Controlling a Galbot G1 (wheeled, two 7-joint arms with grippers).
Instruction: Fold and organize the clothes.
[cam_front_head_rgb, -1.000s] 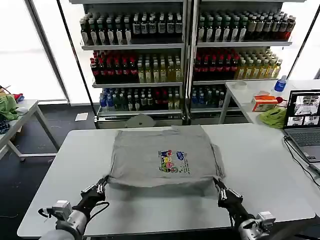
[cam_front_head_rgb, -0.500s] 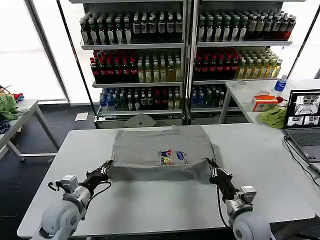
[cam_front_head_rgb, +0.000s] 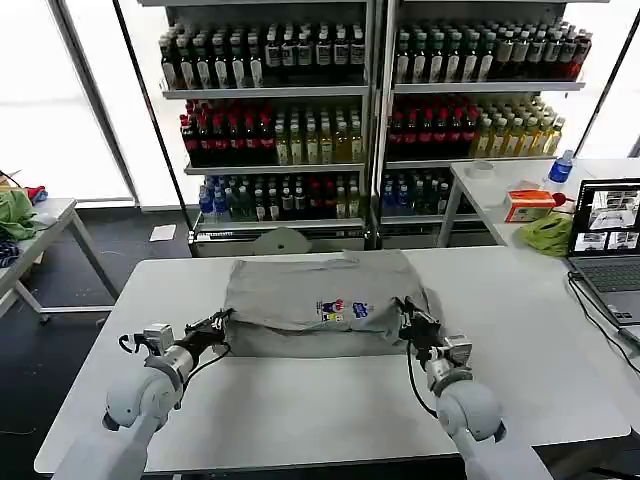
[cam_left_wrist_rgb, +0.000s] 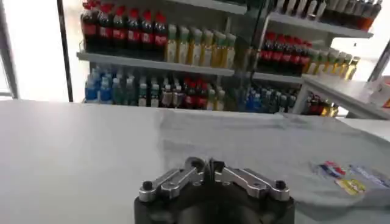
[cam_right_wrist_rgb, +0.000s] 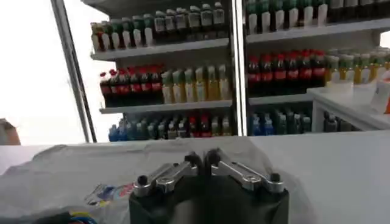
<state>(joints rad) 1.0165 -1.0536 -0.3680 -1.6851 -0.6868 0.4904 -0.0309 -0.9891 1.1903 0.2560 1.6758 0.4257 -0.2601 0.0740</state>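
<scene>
Claws (cam_front_head_rgb: 222, 319) (cam_front_head_rgb: 403, 308) pinching shirt (cam_front_head_rgb: 300, 300), grey table (cam_front_head_rgb: 300, 410), drink shelves (cam_front_head_rgb: 370, 110)

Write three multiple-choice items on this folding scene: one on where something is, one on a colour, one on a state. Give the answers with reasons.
1. Where does the laptop stand?
A. At the table's right edge
B. On the grey T-shirt
C. On the shelves

2. What colour is the T-shirt on the table?
A. Lime green
B. Light grey
C. Red

3. How is each gripper?
A. Wide open above the shirt
B. Shut at the shirt's near edge
C. Holding a bottle

Answers: 1 A, the laptop sits far right on the table. 2 B, grey cloth with a small chest print. 3 B, the left gripper and right gripper pinch the near corners, fingertips together.
</scene>
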